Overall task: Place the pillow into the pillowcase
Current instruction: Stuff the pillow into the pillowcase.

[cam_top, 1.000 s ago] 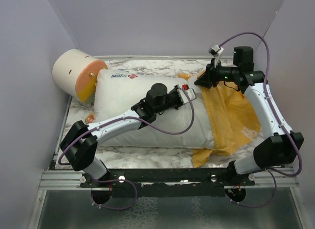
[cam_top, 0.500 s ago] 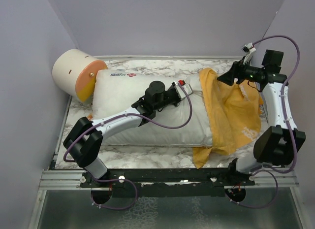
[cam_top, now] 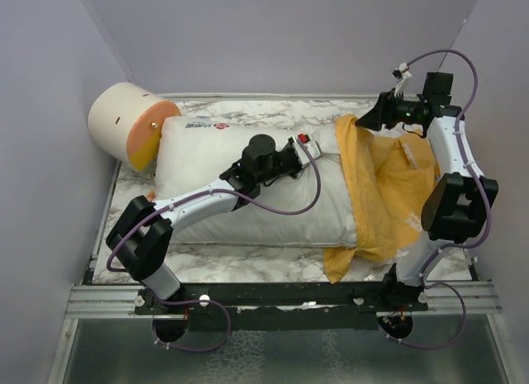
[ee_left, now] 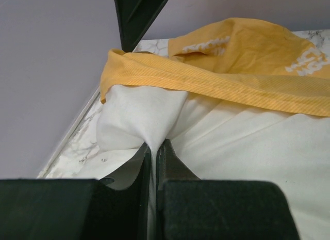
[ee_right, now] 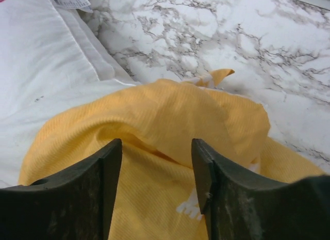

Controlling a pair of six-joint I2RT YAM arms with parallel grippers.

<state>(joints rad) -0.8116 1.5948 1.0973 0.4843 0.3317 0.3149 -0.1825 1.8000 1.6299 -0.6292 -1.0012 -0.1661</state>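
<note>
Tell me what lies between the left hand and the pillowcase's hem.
A bunched white fold of the pillow, pinched in the shut left hand, runs up under the pillowcase hem; nothing else. The left wrist view shows it.

Marble-patterned table [cam_top: 273,111], white pillow [cam_top: 198,165] lying across, orange pillowcase [cam_top: 388,186] right, cream cylinder [cam_top: 120,120] far-left

A: Anything legible?
B: Nothing fully. On the pillow [cam_top: 194,157], near its far edge, blue print [cam_top: 198,126] and a red mark [cam_top: 221,127], too small to read.
A: And on the pillowcase [cam_top: 388,194]?
B: White lettering [ee_left: 308,63], creased and cut off by folds; unreadable.
A: Any tags?
B: Small white tag [ee_right: 69,1] at the pillow's edge in the right wrist view, with fine dark print, blurred.
</note>
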